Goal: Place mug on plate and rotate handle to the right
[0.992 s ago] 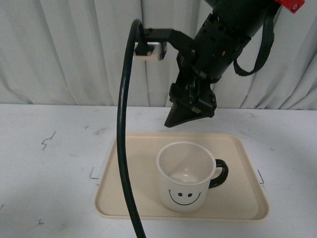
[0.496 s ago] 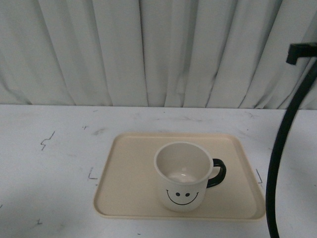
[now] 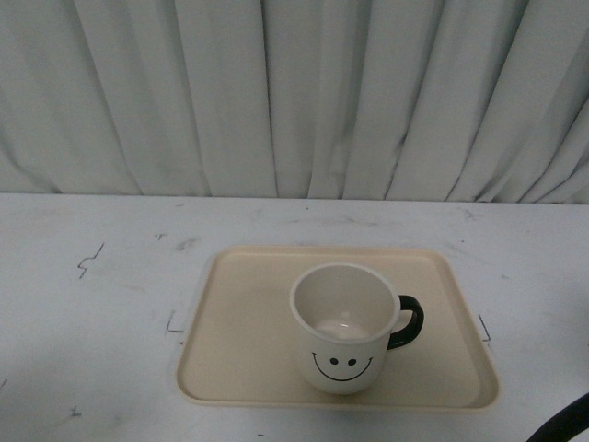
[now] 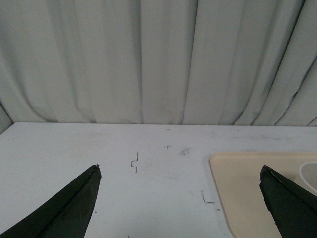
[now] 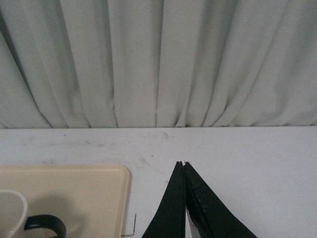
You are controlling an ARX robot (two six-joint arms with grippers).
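The cream-white mug (image 3: 342, 331) stands upright on the beige plate (image 3: 239, 341), smiley face toward the camera. Its black handle (image 3: 408, 321) points to the right. Neither gripper shows in the front view. In the left wrist view my left gripper (image 4: 181, 171) is open and empty over the bare table, with the plate (image 4: 247, 191) beside it and the mug's rim (image 4: 310, 174) at the frame edge. In the right wrist view my right gripper (image 5: 183, 163) is shut and empty, beside the plate (image 5: 89, 198); the mug (image 5: 10, 215) and the handle (image 5: 45, 224) show at the lower left.
A white table (image 3: 92, 304) with small black marks bears the plate. A pleated white curtain (image 3: 294, 92) hangs behind it. A bit of black cable (image 3: 569, 425) shows at the lower right corner of the front view.
The right arm and its cable have left the front view, moving off to the right. The mug and plate have stayed in place.
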